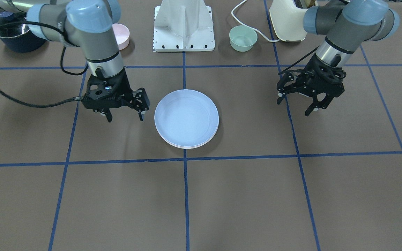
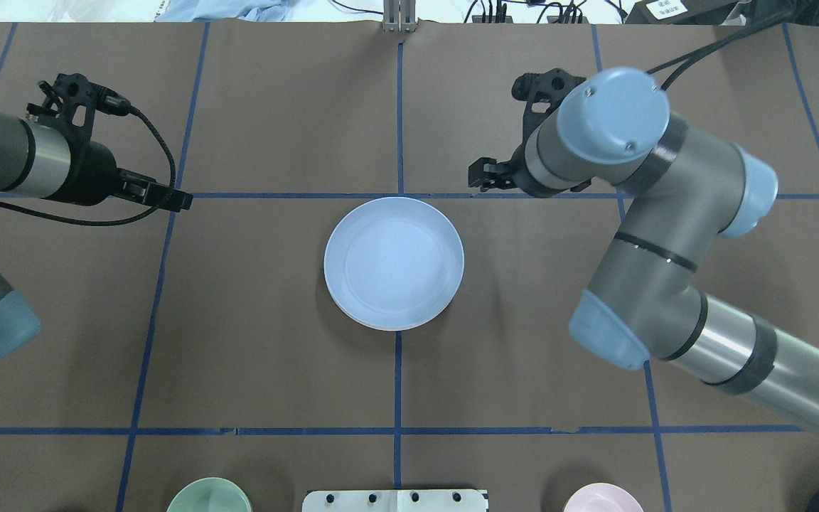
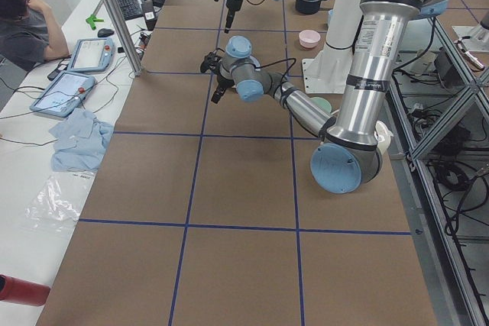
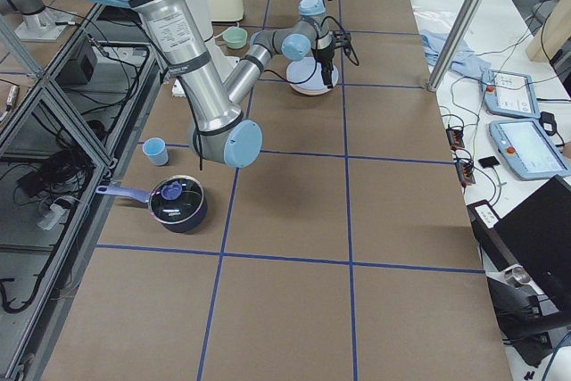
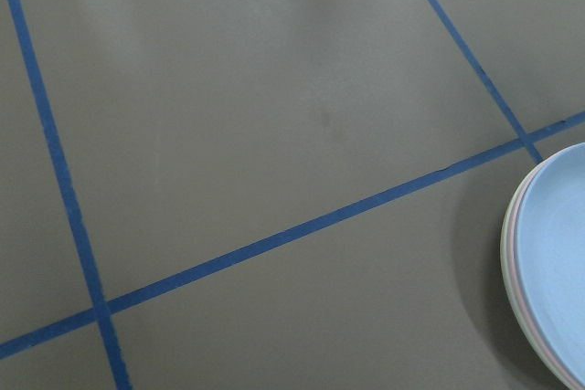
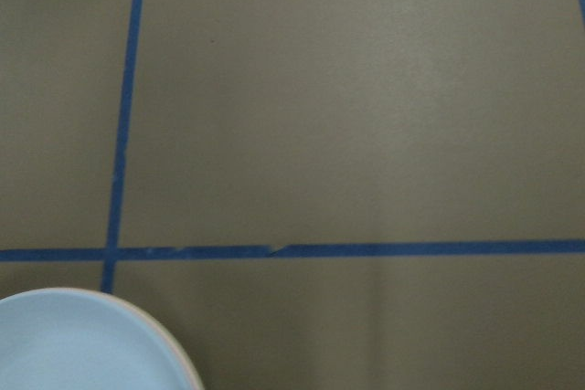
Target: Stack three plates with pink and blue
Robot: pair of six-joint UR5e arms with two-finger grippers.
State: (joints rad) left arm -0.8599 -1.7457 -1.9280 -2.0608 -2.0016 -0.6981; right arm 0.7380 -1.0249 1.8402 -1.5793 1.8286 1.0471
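Three plates (image 1: 186, 118) stacked, blue on top.
Left tool (image 1: 293, 107) and right tool (image 1: 125, 118) gape empty either side; best raise both straight up without nudging the plates.

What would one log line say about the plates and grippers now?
plates: stacked, blue on top | left gripper: open, empty, beside stack | right gripper: open, empty, beside stack

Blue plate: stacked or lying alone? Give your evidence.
Stacked: the blue plate lies on top; rims of other plates show beneath its edge in the left wrist view.
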